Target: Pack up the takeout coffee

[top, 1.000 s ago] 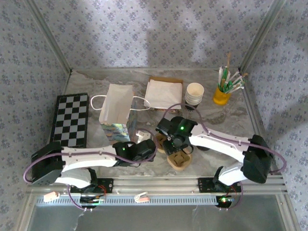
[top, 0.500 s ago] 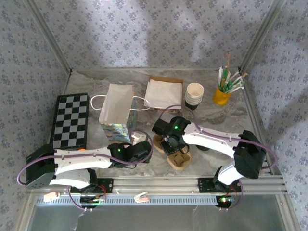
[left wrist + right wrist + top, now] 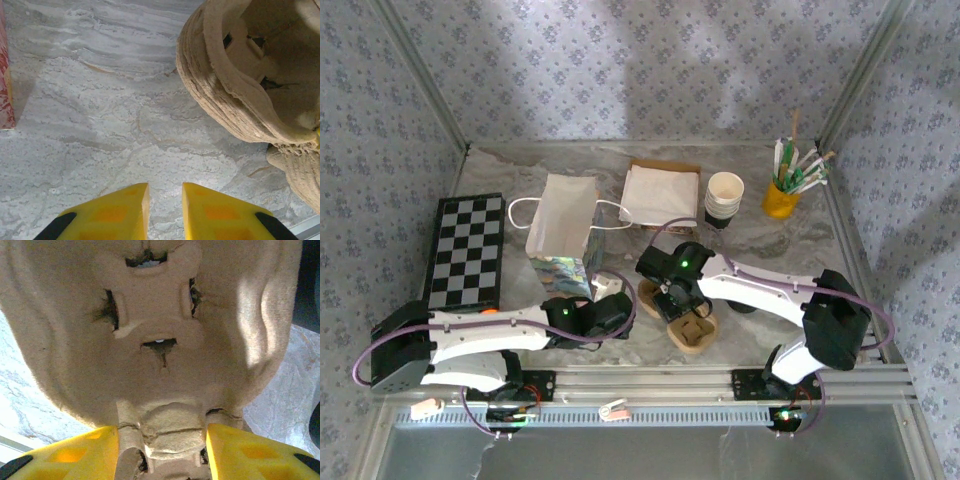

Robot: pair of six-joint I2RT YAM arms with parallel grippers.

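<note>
A brown pulp cup tray [image 3: 695, 335] lies on the marble table near the front centre. My right gripper [image 3: 678, 303] hangs over the tray's middle. In the right wrist view its yellow fingers [image 3: 95, 450] stand open either side of the tray's central ridge [image 3: 165, 432]. My left gripper [image 3: 620, 308] sits low just left of the tray [image 3: 230, 85]. Its jaws [image 3: 165, 189] stand a little apart over bare marble with nothing between them. A dark shape [image 3: 743, 303] shows under the right forearm; I cannot tell whether it is the takeout coffee.
A colourful printed paper bag [image 3: 563, 225] stands behind the left gripper. Napkins [image 3: 660, 193], a stack of lidless cups [image 3: 724, 196] and a yellow stirrer pot [image 3: 781, 198] line the back. A checkerboard [image 3: 468, 250] lies at the left.
The right gripper has stayed over the tray. The left gripper has drawn back slightly to the left. The tray has stayed put.
</note>
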